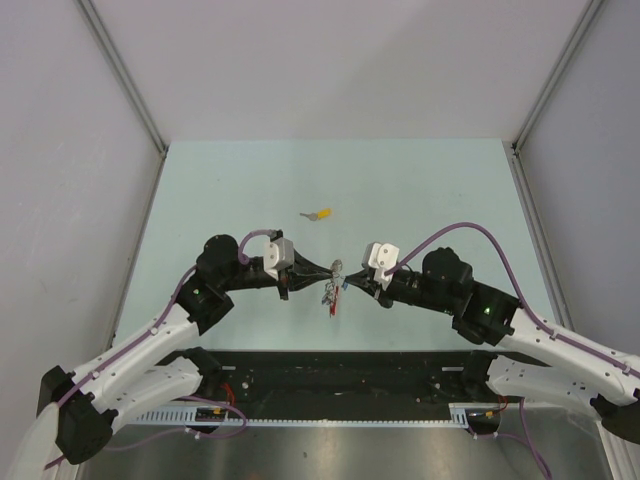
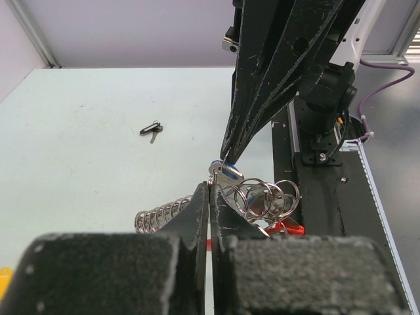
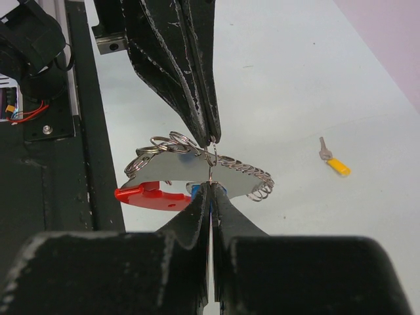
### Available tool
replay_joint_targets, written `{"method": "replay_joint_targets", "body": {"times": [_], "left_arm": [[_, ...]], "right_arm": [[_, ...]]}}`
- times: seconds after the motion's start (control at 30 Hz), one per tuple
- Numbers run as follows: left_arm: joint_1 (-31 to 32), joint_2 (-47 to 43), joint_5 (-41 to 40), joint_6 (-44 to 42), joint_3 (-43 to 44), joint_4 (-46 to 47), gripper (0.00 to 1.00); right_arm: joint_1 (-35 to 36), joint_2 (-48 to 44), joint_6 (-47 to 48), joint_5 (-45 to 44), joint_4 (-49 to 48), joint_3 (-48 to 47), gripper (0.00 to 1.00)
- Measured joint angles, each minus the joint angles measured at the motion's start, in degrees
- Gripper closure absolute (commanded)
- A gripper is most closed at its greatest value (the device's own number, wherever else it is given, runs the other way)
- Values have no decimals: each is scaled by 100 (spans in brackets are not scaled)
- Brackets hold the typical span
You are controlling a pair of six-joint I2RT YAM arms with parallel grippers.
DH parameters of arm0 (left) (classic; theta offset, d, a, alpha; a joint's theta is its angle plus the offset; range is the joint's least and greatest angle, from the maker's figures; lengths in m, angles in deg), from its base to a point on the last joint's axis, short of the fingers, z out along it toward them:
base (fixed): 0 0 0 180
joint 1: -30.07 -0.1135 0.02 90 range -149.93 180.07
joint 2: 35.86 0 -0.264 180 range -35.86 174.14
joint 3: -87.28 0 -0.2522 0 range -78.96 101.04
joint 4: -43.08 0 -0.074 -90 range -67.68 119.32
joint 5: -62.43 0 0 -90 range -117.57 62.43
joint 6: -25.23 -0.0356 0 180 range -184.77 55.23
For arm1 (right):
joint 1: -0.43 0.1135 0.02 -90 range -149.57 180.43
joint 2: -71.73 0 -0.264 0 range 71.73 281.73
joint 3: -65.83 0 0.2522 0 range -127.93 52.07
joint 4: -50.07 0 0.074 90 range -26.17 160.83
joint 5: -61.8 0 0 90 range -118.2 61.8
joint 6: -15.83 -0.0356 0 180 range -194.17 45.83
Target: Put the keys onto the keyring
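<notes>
Both grippers meet tip to tip above the table's middle. My left gripper [image 1: 330,269] [image 2: 210,188] is shut on the small silver keyring [image 3: 211,155], seen in the right wrist view hanging from its tips. My right gripper [image 1: 351,283] [image 3: 211,186] is shut on the blue-capped key [image 2: 230,174], whose blue shows on either side of its tips. The chain of silver links [image 3: 257,182] sags away from the ring on both sides. The red strap [image 3: 147,195] [image 1: 333,306] hangs below. A yellow-capped key [image 1: 320,214] [image 3: 336,165] lies apart on the table, farther back.
A small dark ring with a tiny key [image 2: 151,129] lies on the pale green table [image 1: 420,190], seen only in the left wrist view. The black base rail [image 1: 330,370] runs along the near edge. Grey walls enclose the left, right and back sides.
</notes>
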Motion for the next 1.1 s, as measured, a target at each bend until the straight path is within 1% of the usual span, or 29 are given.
{"method": "replay_joint_targets", "body": {"times": [1.1], "left_arm": [[0,0,7,-37,0,0,100]], "right_arm": [[4,68,0,-87,-9,0,100]]}}
